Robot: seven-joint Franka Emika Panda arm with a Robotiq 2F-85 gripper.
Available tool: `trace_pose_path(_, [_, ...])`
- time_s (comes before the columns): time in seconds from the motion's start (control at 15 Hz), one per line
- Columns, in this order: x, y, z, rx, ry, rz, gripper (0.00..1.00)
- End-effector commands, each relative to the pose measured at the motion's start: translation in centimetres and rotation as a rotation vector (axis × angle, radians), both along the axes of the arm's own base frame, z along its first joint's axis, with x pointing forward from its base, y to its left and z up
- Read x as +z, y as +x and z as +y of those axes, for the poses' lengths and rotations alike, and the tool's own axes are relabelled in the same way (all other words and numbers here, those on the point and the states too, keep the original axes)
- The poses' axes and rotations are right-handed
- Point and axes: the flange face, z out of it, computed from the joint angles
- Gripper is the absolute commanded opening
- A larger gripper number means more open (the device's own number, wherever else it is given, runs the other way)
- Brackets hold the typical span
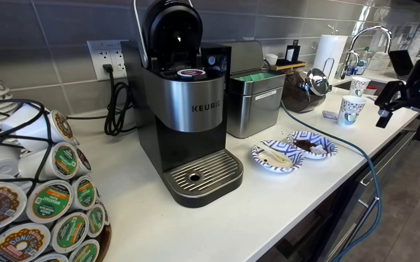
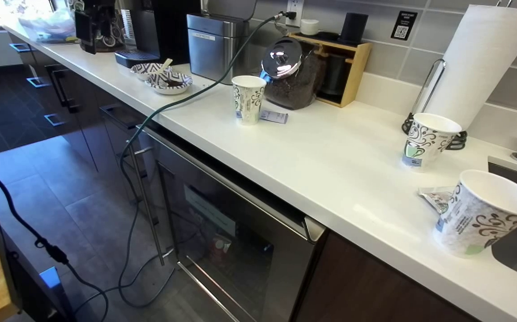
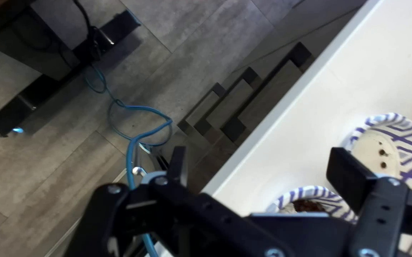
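Note:
My gripper [image 1: 403,125] is open and empty at the right of an exterior view. It also shows at the top left of an exterior view [image 2: 89,38] and spread wide in the wrist view [image 3: 263,169]. In the wrist view the patterned bowl with dark and white contents [image 3: 311,192] and the patterned bowl with a pale bottom and dark specks [image 3: 411,157] lie beyond the right finger, below it on the counter. The Keurig coffee maker [image 1: 206,96] has its lid raised. A pod [image 1: 191,73] sits at its top opening. The gripper touches nothing that I can see.
A rack of coffee pods [image 1: 51,202] stands at the left. A steel bin [image 1: 257,109], a tilted glass jar [image 1: 299,94] and paper cups [image 1: 350,109] [image 2: 486,214] stand along the counter [image 2: 330,156]. A blue cable [image 1: 375,182] crosses the counter's front edge.

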Motion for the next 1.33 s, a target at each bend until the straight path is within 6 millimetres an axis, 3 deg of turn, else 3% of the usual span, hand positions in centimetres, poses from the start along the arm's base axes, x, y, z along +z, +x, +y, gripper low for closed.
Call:
trace_pose_path(0.0, [-2.8, 1.1, -1.1, -0.111, 0.109, -0.119, 1.0])
trace_pose_path(0.33, [-6.5, 1.9, -3.0, -0.309, 0.25, -0.251, 1.0])
trace_pose_path(0.67, [-10.1, 2.1, -3.3, -0.491, 0.191, -0.245, 1.0])
trace_pose_path(0.73, [-9.0, 2.0, -3.7, -0.45, 0.216, -0.272, 1.0])
trace_pose_path(0.93, [-10.0, 2.0, -3.3, -0.465, 0.2, -0.245, 1.0])
trace_pose_path(1.27, [-9.4, 4.4, -3.7, -0.543, 0.271, -0.447, 1.0])
